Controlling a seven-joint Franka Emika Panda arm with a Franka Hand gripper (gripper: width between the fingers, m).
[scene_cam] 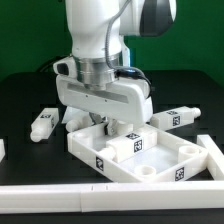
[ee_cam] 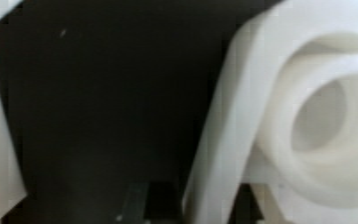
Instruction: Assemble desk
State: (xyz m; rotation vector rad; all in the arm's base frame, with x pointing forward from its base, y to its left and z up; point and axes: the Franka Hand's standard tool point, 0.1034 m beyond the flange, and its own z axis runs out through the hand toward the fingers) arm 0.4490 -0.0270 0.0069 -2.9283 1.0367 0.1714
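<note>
The desk's white rimmed tabletop (scene_cam: pixel 92 155) lies on the black table with its hollow side up. My gripper (scene_cam: pixel 103 122) reaches straight down onto its far rim. In the wrist view the thin white rim wall (ee_cam: pixel 229 110) runs between my two dark fingers, which sit tight against it on either side, so the gripper (ee_cam: pixel 215 205) is shut on the rim. A round corner socket (ee_cam: pixel 327 120) fills the picture beside the wall. One tagged white leg (scene_cam: pixel 130 144) lies inside the tabletop. A second leg (scene_cam: pixel 43 122) lies at the exterior view's left and a third (scene_cam: pixel 176 117) at its right.
A long white bar (scene_cam: pixel 60 195) runs along the front of the table, and another white bar (scene_cam: pixel 213 155) angles up at the exterior view's right. A small white piece (scene_cam: pixel 1 150) shows at the left edge. A green wall stands behind.
</note>
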